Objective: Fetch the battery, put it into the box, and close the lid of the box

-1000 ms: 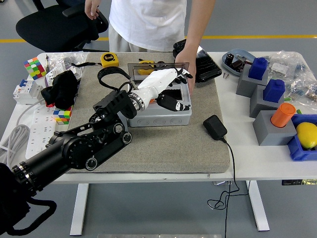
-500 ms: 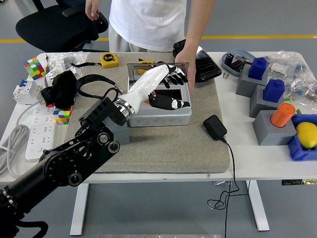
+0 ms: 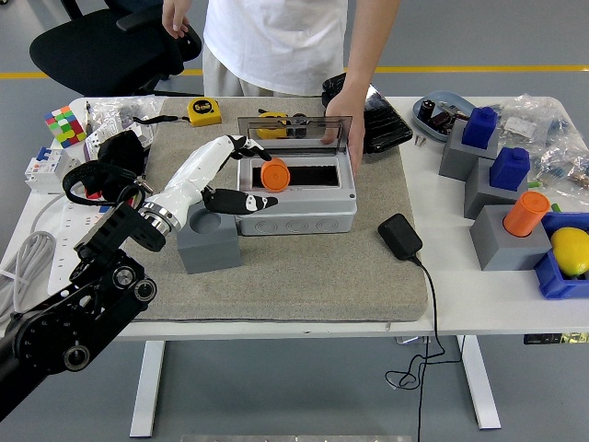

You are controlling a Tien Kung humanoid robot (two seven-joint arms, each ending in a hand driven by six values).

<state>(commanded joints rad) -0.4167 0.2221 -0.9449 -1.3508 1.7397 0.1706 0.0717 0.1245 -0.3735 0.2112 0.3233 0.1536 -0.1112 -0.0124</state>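
Observation:
The orange cylindrical battery [image 3: 274, 174] lies inside the open grey box [image 3: 296, 214] at its left end. The box's clear lid [image 3: 294, 129] stands upright at the back. My left hand [image 3: 230, 172] is white with black fingertips. It is open and empty, just left of the box and above an empty grey holder block [image 3: 207, 244]. A person's hand [image 3: 341, 118] rests on the box's far right corner by the lid. My right arm is out of view.
A black power adapter [image 3: 398, 235] with a cord lies right of the box on the grey mat [image 3: 304, 276]. Grey blocks with blue [image 3: 479, 126] and orange [image 3: 525, 213] cylinders stand at the right. A yellow tape measure [image 3: 203, 110] lies behind, and a power strip [image 3: 69, 239] at the left.
My left hand has drawn back to the left out of the box, and the orange battery now lies uncovered in the box. The person's hand has stayed at the lid.

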